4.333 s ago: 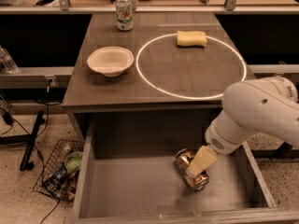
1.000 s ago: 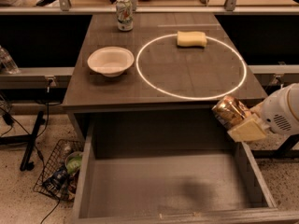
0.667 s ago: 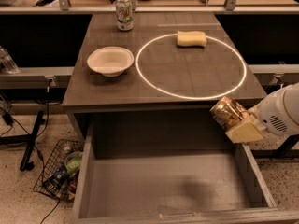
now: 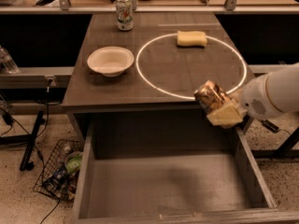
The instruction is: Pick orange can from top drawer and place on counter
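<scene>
The gripper (image 4: pixel 224 113) squeezes the orange can (image 4: pixel 209 95) between its jaws, up in the air by the front edge of the counter (image 4: pixel 107 90), over the top drawer (image 4: pixel 163 185). The can looks light, shiny and slippery, so holding its round middle seems best.

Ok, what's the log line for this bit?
gripper: shut on orange can | where: over top drawer, by counter edge | placed: no

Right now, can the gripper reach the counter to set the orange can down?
Probably yes. The gripper holds the orange can at the counter's front right edge, clear of the top drawer. The counter nearest it is bare; the sponge and bowl sit farther back.
</scene>
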Robot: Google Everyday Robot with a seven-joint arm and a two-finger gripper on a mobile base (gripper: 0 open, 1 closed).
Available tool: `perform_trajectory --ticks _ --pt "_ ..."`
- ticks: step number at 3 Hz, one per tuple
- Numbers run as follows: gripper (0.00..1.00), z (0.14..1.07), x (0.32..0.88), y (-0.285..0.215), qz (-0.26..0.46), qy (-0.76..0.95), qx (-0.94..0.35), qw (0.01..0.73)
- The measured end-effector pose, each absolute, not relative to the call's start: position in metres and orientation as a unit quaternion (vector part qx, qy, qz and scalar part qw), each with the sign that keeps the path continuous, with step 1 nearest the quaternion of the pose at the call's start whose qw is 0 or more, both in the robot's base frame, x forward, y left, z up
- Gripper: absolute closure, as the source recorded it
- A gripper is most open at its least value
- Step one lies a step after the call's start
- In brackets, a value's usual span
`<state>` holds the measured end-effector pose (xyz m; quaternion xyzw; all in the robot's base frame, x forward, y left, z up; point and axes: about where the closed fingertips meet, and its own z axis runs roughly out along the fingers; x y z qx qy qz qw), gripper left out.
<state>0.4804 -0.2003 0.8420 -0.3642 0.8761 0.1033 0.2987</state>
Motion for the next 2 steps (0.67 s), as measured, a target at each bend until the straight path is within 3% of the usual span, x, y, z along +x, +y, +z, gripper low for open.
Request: perform_trajectory --ticks 2 --pt "1.00 0.900 0.567 -0.186 0.187 0.820 -0.342 0.420"
